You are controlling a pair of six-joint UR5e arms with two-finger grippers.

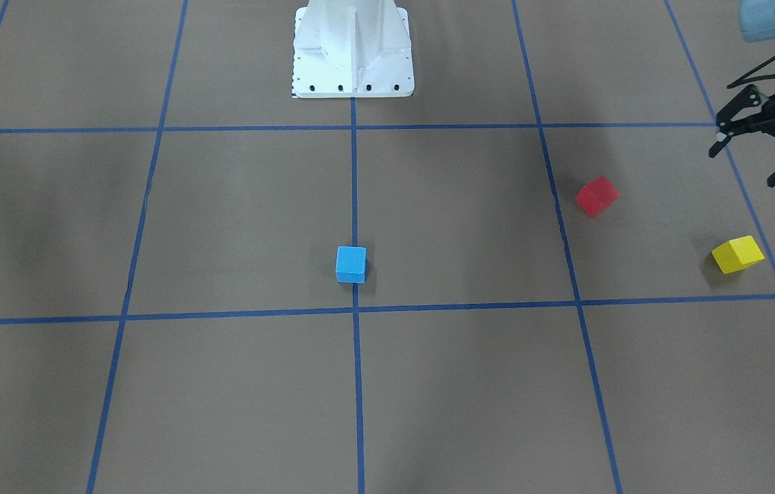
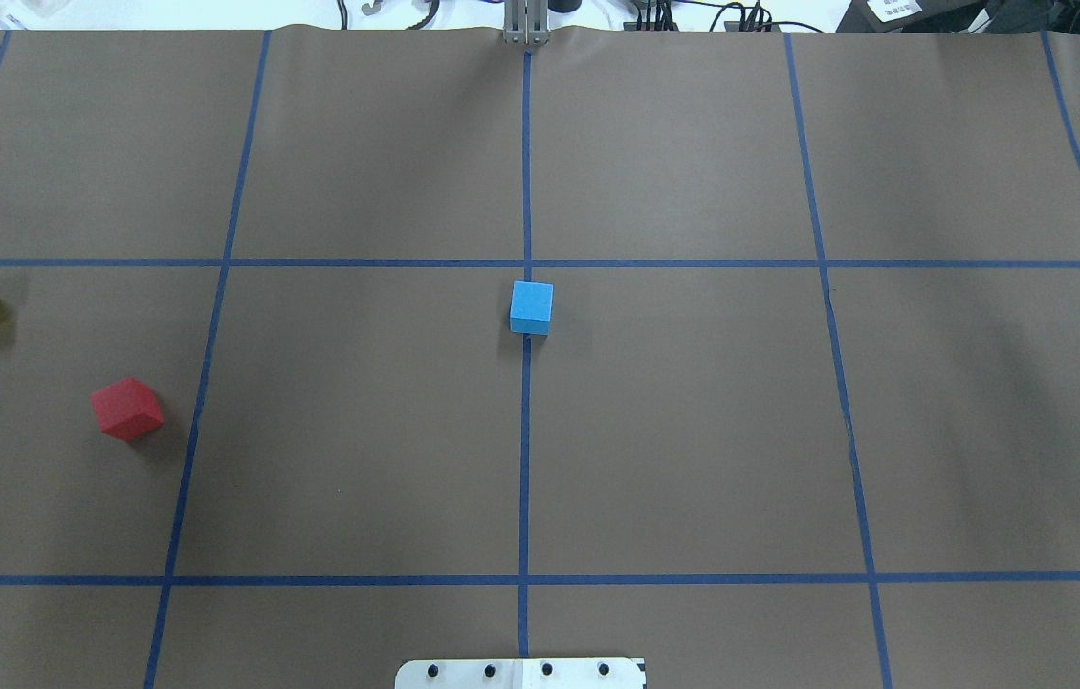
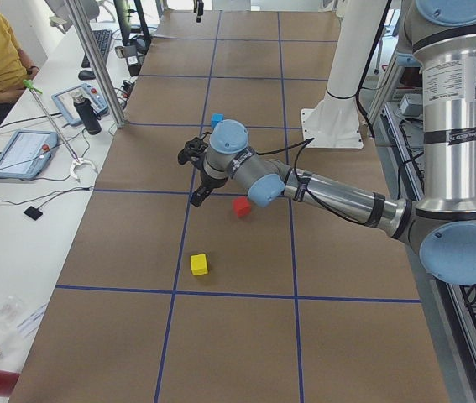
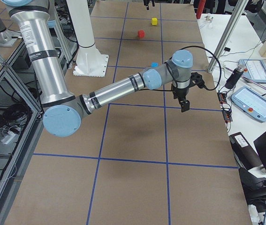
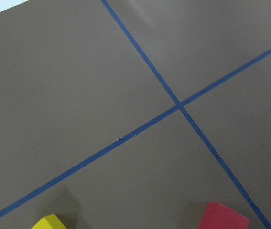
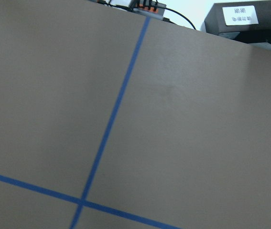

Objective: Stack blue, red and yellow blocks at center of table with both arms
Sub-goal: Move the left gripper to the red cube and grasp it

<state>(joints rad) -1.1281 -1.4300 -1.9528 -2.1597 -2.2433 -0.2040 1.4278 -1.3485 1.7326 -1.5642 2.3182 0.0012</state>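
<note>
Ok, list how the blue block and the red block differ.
The blue block sits on the centre tape line; the red block lies off to the robot's left, clear of any line. Blue is squared to the grid; red is turned askew. Both are similar cubes.

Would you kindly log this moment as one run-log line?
nothing stacked | blue block: centre tape line | red block, yellow block: robot's left, apart | left gripper: open, empty | right gripper: open, empty

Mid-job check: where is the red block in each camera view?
Front-facing: red block, right of centre.
Overhead: red block, lower left.
Exterior left: red block, centre.
Exterior right: red block, top.
Left wrist: red block, bottom edge.
Right wrist: not there.
Shared landmark: yellow block nearby.
</note>
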